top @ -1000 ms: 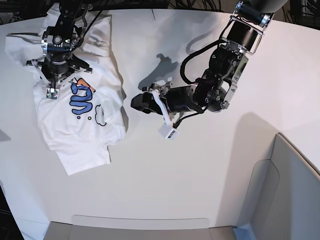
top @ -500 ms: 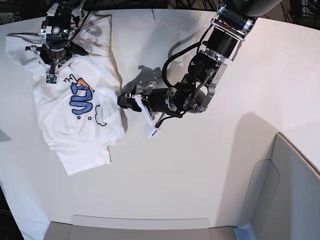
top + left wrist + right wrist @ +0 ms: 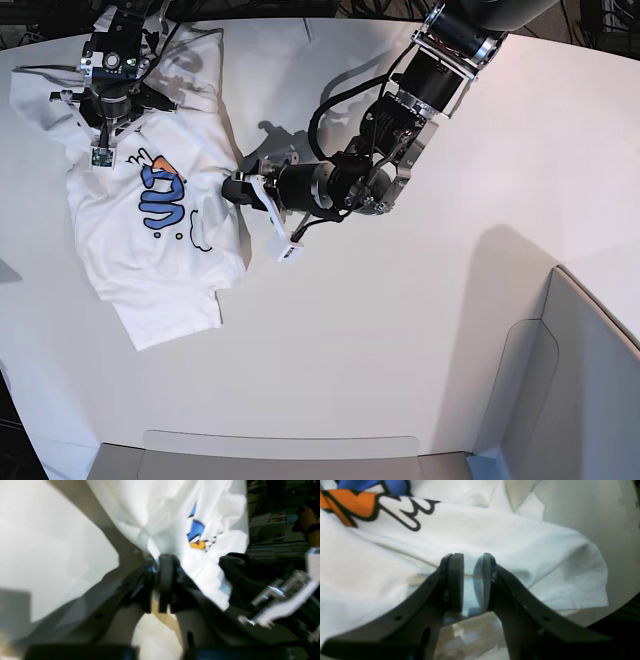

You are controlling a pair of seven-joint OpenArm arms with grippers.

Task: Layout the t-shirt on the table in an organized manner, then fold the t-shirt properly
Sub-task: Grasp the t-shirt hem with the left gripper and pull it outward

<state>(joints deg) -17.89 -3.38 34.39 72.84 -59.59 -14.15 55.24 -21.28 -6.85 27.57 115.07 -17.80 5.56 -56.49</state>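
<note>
- The t-shirt point(image 3: 155, 200) lay bunched and creased on the left part of the table point(image 3: 400, 330), print facing up.
- The left gripper point(image 3: 161, 562) had reached the shirt's right edge and clamped onto a fold (a second earlier it hung open, right beside it).
- The right gripper point(image 3: 468, 580) remained partly parted over cloth near the collar; any grip there was unclear.
- Spreading could probably begin.

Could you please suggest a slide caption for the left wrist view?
Left gripper fingers shut on a bunched fold of the white cotton printed t-shirt above the plain white tabletop.
</note>
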